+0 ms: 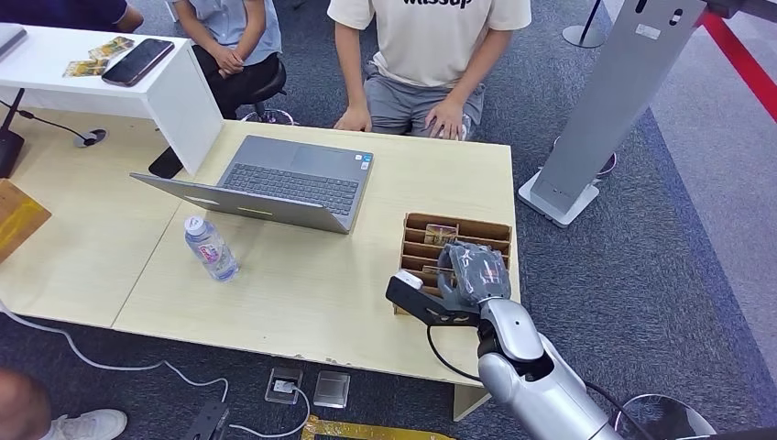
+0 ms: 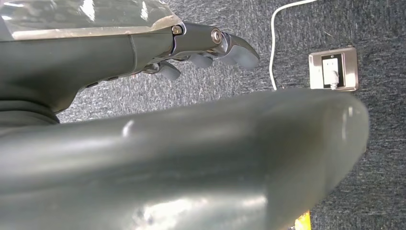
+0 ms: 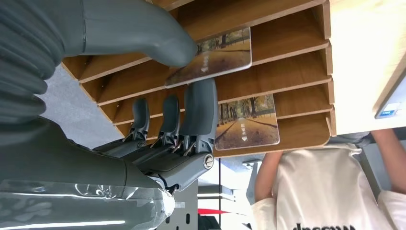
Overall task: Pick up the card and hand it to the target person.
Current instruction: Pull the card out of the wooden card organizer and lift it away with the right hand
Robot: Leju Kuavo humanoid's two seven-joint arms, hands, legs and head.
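Note:
A wooden slotted box [image 1: 417, 225] stands at the table's right end, and my right hand [image 1: 472, 273] hovers over its near slots. In the right wrist view the thumb [image 3: 143, 28] and a finger [image 3: 198, 108] of my right hand [image 3: 182, 96] pinch a card [image 3: 225, 50] printed with a tree-lined road; the card sits tilted across the box's dividers [image 3: 287, 48]. A second like card [image 3: 246, 120] lies in a slot farther on, also seen as a card [image 1: 440, 234] in the head view. A person in a beige shirt [image 1: 431, 46] sits across the table. My left hand [image 2: 210, 48] hangs over the carpet holding nothing.
An open laptop [image 1: 284, 179] and a water bottle [image 1: 211, 247] stand on the table [image 1: 302, 293]. A white shelf [image 1: 82, 64] holds a phone [image 1: 137, 61]. Another seated person [image 1: 229, 37] is at the back. A grey kiosk stand [image 1: 605, 110] rises to the right. A floor socket [image 2: 332, 72] lies below.

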